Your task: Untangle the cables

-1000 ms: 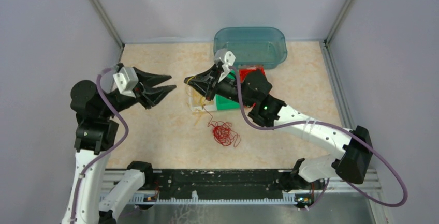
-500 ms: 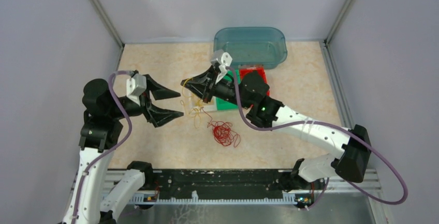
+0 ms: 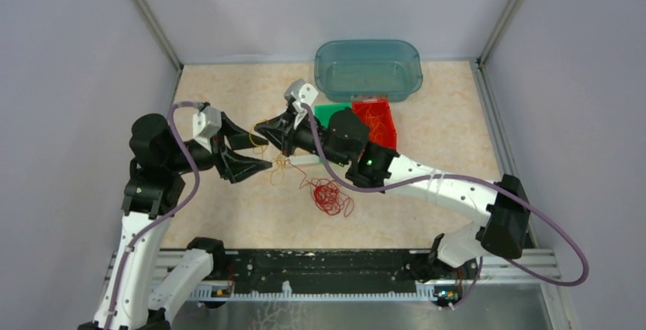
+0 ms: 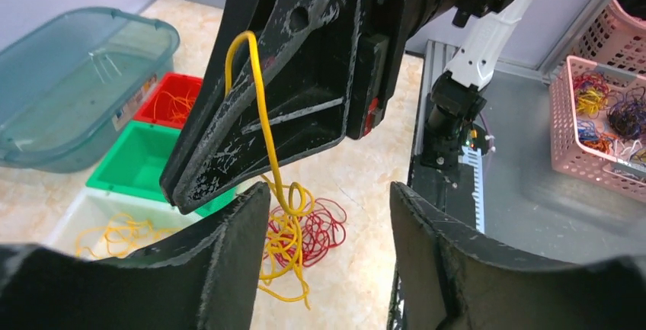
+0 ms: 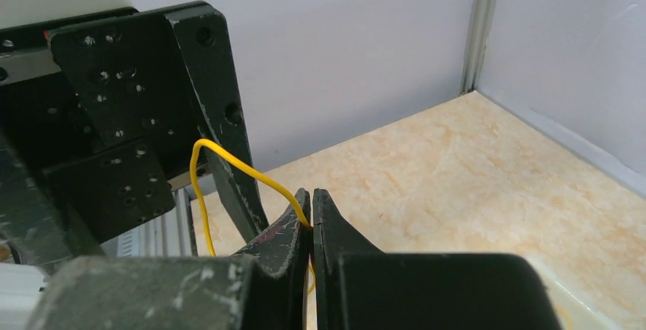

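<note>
A red clump of cables (image 3: 329, 197) lies on the table in front of the bins. My right gripper (image 3: 264, 126) is shut on a yellow cable (image 5: 228, 161) at its fingertips (image 5: 311, 193). That yellow cable (image 4: 259, 109) loops over the right gripper (image 4: 289, 94) and hangs down in a loose bundle (image 3: 278, 164) above the table. My left gripper (image 3: 263, 153) is open just below and left of the right one. Its fingers stand on either side of the hanging yellow strands (image 4: 288, 231), which are close to one finger (image 4: 236, 246); I cannot tell if they touch.
A teal clear tub (image 3: 368, 68) stands at the back. In front of it are a red bin (image 3: 375, 120) with orange wires, a green bin (image 3: 327, 111) and a white bin (image 4: 99, 227) holding yellow wires. A pink basket (image 4: 602, 116) of wires sits beyond the table's near edge.
My right gripper has moved left with the yellow cable, drawing it away from the bins. My left gripper opened wider and swung right until its fingers straddle the hanging strands.
</note>
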`<action>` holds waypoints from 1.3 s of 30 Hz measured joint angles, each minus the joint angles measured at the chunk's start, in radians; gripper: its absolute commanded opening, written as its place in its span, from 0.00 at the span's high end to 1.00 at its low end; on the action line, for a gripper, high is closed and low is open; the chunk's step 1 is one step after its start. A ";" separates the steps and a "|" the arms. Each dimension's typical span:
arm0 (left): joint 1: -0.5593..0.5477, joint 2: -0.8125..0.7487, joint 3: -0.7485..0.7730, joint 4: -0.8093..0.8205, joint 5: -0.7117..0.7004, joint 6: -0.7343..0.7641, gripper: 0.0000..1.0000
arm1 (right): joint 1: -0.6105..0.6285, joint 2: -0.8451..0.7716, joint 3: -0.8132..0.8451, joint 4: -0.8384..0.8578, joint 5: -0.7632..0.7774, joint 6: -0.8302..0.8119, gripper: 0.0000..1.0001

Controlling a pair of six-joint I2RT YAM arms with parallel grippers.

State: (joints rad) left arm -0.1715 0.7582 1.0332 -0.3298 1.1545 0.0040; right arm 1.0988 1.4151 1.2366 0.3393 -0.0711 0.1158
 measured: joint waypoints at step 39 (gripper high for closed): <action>-0.004 -0.003 0.312 0.100 -0.333 0.574 1.00 | -0.047 -0.146 -0.535 0.194 -0.121 0.176 0.61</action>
State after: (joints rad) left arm -0.1753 0.7547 1.3457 -0.2295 0.8219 0.5781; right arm 1.0515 1.2686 0.7013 0.5335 -0.1917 0.2916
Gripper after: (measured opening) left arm 0.012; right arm 0.558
